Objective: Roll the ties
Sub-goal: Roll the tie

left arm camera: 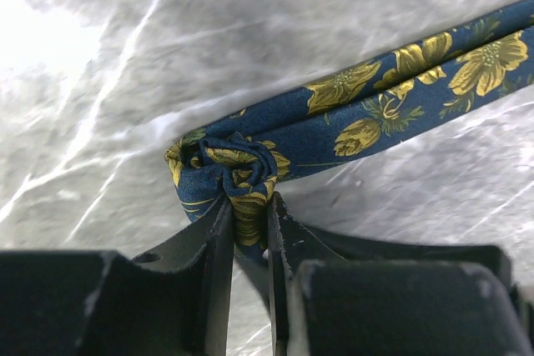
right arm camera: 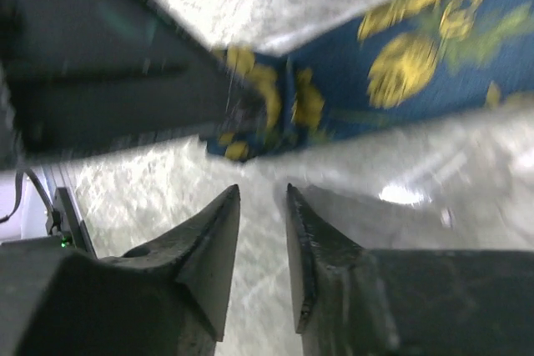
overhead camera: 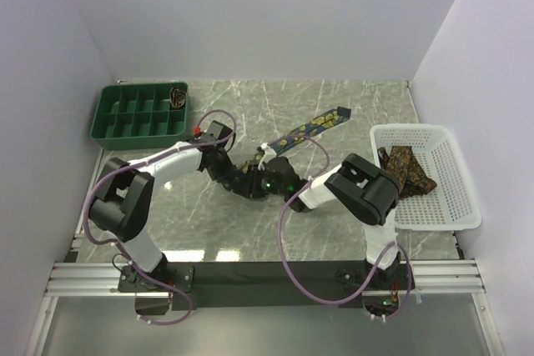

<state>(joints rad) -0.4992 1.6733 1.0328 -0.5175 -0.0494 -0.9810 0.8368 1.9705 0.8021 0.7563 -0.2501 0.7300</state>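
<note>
Clamping navy tie (left arm camera: 350, 114), left pincer (left arm camera: 249, 210) sits well clear of table (overhead camera: 250, 110) edges.

The rolled end of the navy tie (overhead camera: 313, 128) is hidden beneath the left arm (overhead camera: 179, 158) and right arm (overhead camera: 321, 192) in the top view. Its length is cut off at the left wrist view's right edge and blurred in the right wrist view. The content of the green tray (overhead camera: 138, 133) is too small to be identified.
</note>
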